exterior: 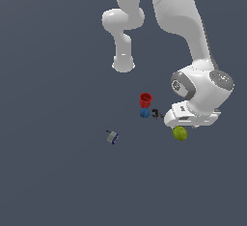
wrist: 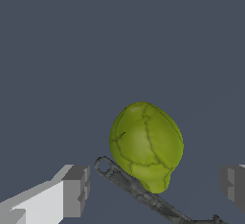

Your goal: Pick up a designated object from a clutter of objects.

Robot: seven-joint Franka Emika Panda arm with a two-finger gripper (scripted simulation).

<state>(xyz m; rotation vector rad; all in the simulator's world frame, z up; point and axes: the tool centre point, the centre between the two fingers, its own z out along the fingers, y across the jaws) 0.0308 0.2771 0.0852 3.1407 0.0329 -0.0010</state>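
The designated object, a yellow-green pear (exterior: 180, 133) (wrist: 146, 144), lies on the dark floor, partly tucked under the white hand in the exterior view. My gripper (wrist: 155, 189) hangs over it, open, one finger (wrist: 74, 189) on each side of the fruit and apart from it. In the exterior view the fingers are hidden behind the hand (exterior: 190, 116). The rest of the clutter lies toward the exterior view's left: a red cup (exterior: 145, 99), a blue ball (exterior: 144, 113) and a thin dark tool (exterior: 156, 113) (wrist: 139, 192), whose handle passes under the pear's narrow end.
A small grey-blue piece (exterior: 112, 136) lies apart, farther to the exterior view's left. The arm's white links (exterior: 173, 12) rise over the back of the scene. The floor is a uniform dark grey-blue.
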